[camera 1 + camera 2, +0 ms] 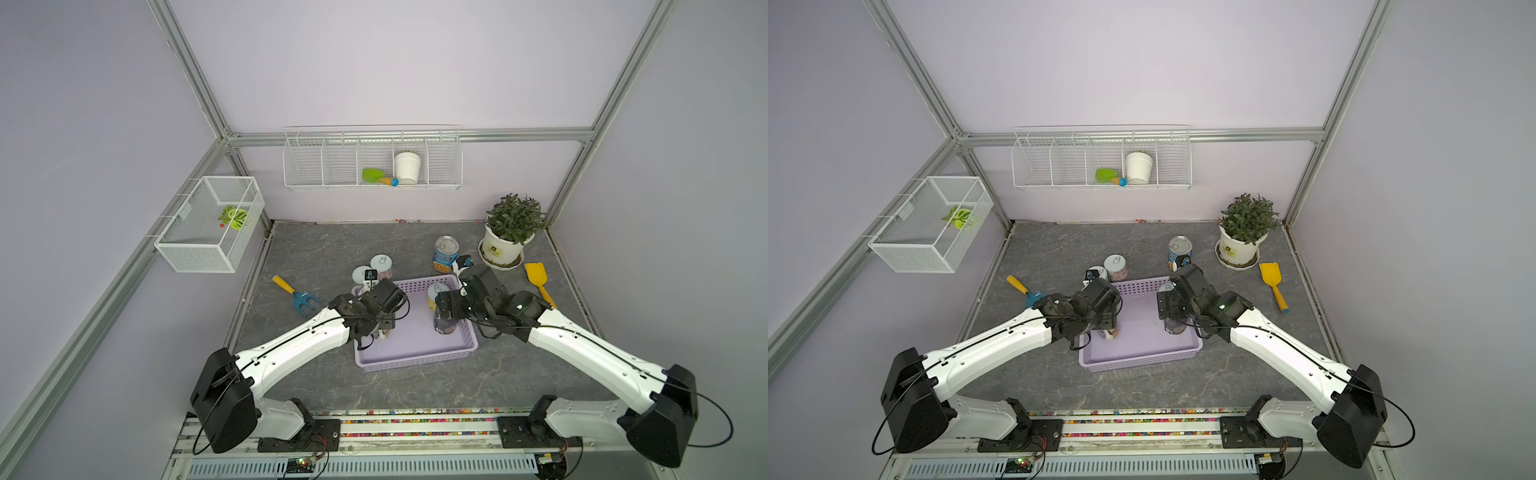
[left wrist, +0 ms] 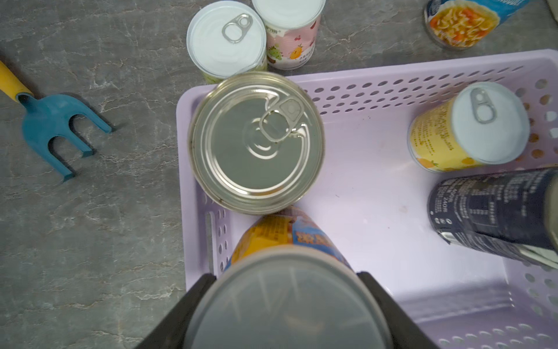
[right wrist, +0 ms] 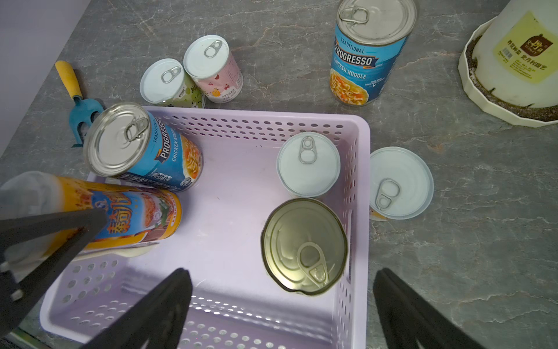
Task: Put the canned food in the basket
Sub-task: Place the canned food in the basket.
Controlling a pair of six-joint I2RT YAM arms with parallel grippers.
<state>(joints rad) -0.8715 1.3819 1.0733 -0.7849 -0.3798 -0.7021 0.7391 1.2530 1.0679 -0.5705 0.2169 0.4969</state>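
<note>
Jaws: left gripper clamped on the orange can, inside the basket at its left wall; right gripper spread wide, empty, over the dark can. Also inside — a blue can and a short can. Outside: two short cans by the far-left corner, another short can just beside the right wall, a second blue can beyond.

Lilac perforated basket: mid-table.
Inside, upright: Progresso soup can, far-left corner; orange-labelled tall can beside it; yellow-labelled short can and dark-labelled tall can, right side.
Outside, upright: green-labelled short can and pink-labelled short can, side by side behind the basket; second Progresso can, behind the basket's right end; pale-lidded short can, just beside the right wall.
</note>
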